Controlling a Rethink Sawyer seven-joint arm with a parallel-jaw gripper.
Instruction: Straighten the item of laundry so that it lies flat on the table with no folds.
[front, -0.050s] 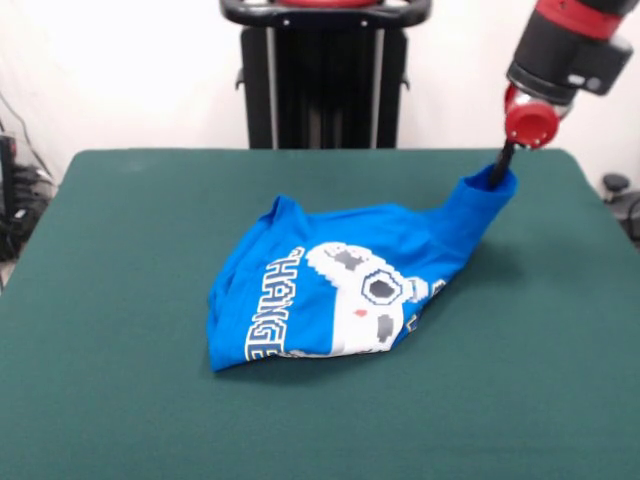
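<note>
The item of laundry (340, 285), a bright blue T-shirt with a white pixel graphic and outlined lettering, lies crumpled and folded over itself in the middle of the green table (120, 400). Its right corner is pulled up off the table into a raised peak. My gripper (497, 172) comes down from the upper right and is shut on that lifted corner, its tips buried in the cloth. The rest of the shirt drapes down and leftward from the peak, with the lettered part lying on the table at the front left.
The table's rounded corners and edges show at left, right and back. A black stand (325, 75) rises behind the far edge. Dark equipment sits off the table at the left edge (15, 190).
</note>
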